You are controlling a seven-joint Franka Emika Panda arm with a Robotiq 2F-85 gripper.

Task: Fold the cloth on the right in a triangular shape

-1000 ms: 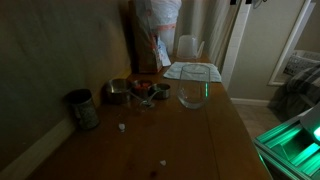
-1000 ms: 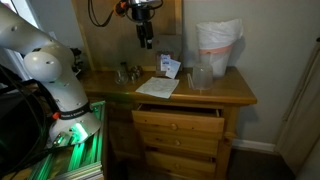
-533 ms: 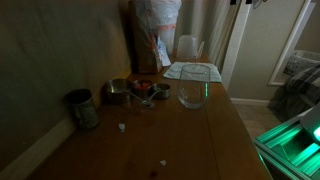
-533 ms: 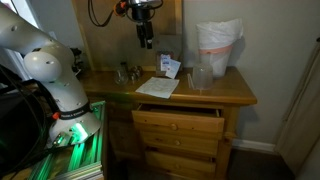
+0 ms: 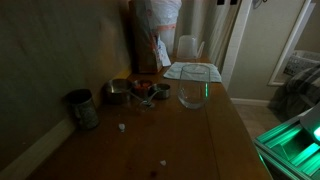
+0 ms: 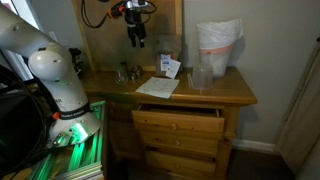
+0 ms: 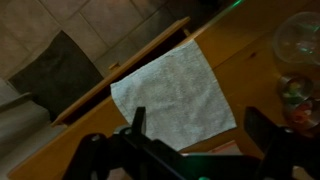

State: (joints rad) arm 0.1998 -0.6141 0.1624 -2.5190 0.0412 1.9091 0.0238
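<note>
Cloth (image 7: 175, 95) lay flat and unfolded, a roughly square sheet on the wooden dresser top (image 6: 238, 96), with one edge close to the front lip above the part-open drawer (image 6: 180, 120). In an exterior view the cloth (image 5: 192, 71) sat just behind the glass bowl (image 5: 192, 95) and apart from it. No corner was lifted and no crease was visible. Gripper (image 6: 136, 40) hung well above the dresser, clear of the cloth (image 6: 158, 87) and touching nothing. In the wrist view its fingers (image 7: 138, 125) were spread wide with nothing between them. Judged step: approach, with the fold not yet begun. The next move would call for descending onto one corner, pinching the thin fabric against the wood, then carrying that corner diagonally across to the opposite one. Likely difficulty: the flat, thin sheet offers little to grip and may slide instead of lifting.
</note>
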